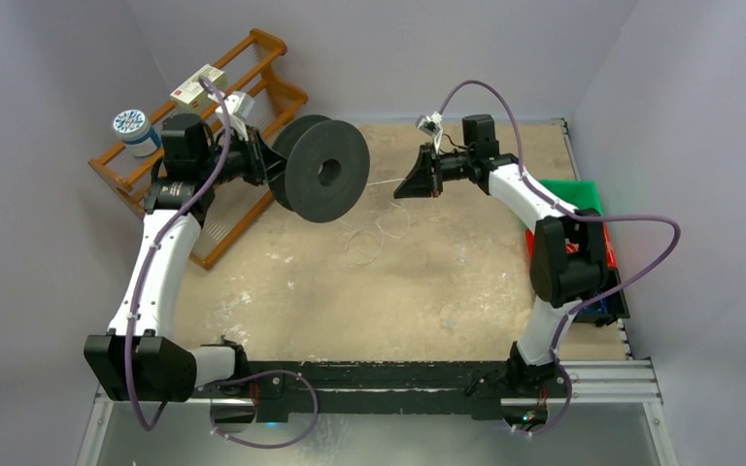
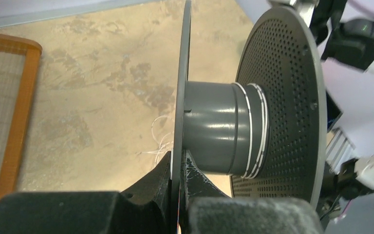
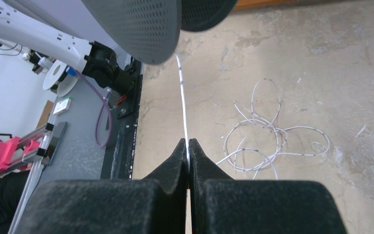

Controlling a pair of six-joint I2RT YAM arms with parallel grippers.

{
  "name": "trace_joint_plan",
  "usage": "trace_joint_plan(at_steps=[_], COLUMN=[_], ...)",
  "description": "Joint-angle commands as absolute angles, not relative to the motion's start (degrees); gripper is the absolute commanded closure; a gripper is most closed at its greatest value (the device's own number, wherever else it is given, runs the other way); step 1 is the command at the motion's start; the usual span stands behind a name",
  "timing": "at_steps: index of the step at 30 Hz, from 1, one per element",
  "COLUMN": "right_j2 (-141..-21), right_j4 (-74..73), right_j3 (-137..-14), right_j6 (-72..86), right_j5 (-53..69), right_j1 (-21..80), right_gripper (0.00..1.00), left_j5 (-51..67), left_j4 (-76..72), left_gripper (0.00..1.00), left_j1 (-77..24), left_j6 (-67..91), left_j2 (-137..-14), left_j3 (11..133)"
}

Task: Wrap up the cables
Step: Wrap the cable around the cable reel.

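High above the sandy table [image 1: 427,291], the left gripper [image 2: 179,161] is clamped on the near flange of a black spool [image 1: 325,170]. A few turns of pale cable [image 2: 251,131] sit on the spool's grey hub. The right gripper [image 3: 189,146] is pinched together on the cable, which runs taut up to the spool. Loose coils [image 3: 268,141] of it lie on the table. A wooden rack [image 1: 262,41] at the far left holds a small carton [image 1: 199,85] and a round tub [image 1: 136,131]. Green [image 1: 578,194] and red [image 1: 529,241] bins sit at the right edge, their contents hidden.

Likely robotics lab: grey enclosure walls [image 1: 19,146], aluminium rail [image 1: 607,381] (bench-mounted).
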State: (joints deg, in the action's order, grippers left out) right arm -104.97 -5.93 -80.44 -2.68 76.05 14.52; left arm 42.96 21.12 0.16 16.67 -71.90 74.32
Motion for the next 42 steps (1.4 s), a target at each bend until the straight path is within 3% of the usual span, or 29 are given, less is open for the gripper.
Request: trace_joint_plan(at_steps=[1,4,9,15,28,32,36,42], right_j2=[-104.44,-104.71,-103.12,-100.42,-100.90,-103.15,-110.57,-114.51], right_j4=[-2.35,-1.65,6.36,23.54,59.27,80.95,119.87,123.66], right_j3=[-84.42,-86.77,-88.50,-86.76,-79.62,-77.70,-79.91,-78.98], right_j6=[2.86,4.43,12.98,27.37,55.66,72.37,106.88,109.49], right_j5=[77.28,77.85,80.51,82.54,84.60,86.62,88.80,90.75], right_j1=[12.11,11.73,10.29,9.94,15.75,19.55,22.05,25.50], right_gripper=[1.00,1.00,1.00,1.00,1.00,1.00,1.00,1.00], left_j5=[44.24,43.19,31.14,16.09,-1.04,-5.35,-9.13,-10.85], left_j4=[26.42,28.24,27.43,22.63,17.51,16.46,15.52,16.46], left_gripper=[1.00,1.00,1.00,1.00,1.00,1.00,1.00,1.00], left_j1=[-1.05,-2.40,-7.96,-12.13,-22.23,-23.89,-23.85,-23.83], left_j6=[0.69,-5.69,-10.79,-10.79,-12.39,-9.62,-6.45,-0.61], left_j2=[-70.81,-70.60,-69.14,-68.61,-73.41,-76.64,-78.79,-81.24], left_j3=[72.85,71.58,69.54,67.11,64.99,65.46,66.63,70.35])
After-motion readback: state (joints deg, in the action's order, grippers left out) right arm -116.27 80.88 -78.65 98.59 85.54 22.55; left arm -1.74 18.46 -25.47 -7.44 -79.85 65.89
